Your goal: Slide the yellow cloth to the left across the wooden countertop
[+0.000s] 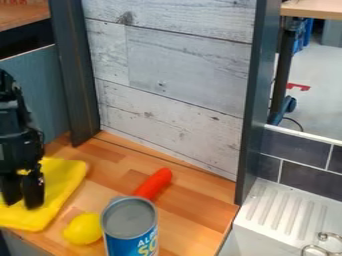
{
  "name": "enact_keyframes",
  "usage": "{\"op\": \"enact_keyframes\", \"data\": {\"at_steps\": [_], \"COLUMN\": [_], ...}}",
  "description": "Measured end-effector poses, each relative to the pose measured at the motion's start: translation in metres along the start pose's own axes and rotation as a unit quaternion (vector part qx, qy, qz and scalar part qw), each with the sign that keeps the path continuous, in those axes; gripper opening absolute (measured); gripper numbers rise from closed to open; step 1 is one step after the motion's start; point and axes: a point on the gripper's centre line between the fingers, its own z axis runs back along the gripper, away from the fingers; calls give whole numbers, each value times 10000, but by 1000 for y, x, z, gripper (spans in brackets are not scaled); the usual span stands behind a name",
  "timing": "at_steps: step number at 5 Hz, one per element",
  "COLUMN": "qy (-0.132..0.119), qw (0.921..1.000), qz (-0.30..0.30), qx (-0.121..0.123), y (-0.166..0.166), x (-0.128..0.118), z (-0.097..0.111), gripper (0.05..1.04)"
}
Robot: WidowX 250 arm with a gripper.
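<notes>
1. Gripper [22, 200]: over the yellow cloth [65, 175], fingers slightly apart; contact unclear.
2. Right of it, nearer the camera: lemon [83, 229] just beside the cloth's edge, then can [129, 220]; red rod [154, 184] beyond.
3. Farther right: counter [194, 215] edge, white drainer [280, 220].

Whitewashed plank panel [180, 65] between dark posts [73, 70], grey floor [324, 95].

Lemon [83, 229] left of can [129, 222] (near), sink [267, 237] right
</notes>
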Motion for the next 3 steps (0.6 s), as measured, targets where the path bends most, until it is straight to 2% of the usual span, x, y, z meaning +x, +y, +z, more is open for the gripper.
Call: {"op": "enact_keyframes", "data": {"at_steps": [1, 2, 3], "qy": [288, 197, 215], "qw": [9993, 9980, 9964], "qz": [-218, -103, 201], "qx": [122, 599, 791], "y": [-27, -55, -67], "x": [9, -4, -28], "z": [11, 54, 75], "gripper": [1001, 1001, 1001]}}
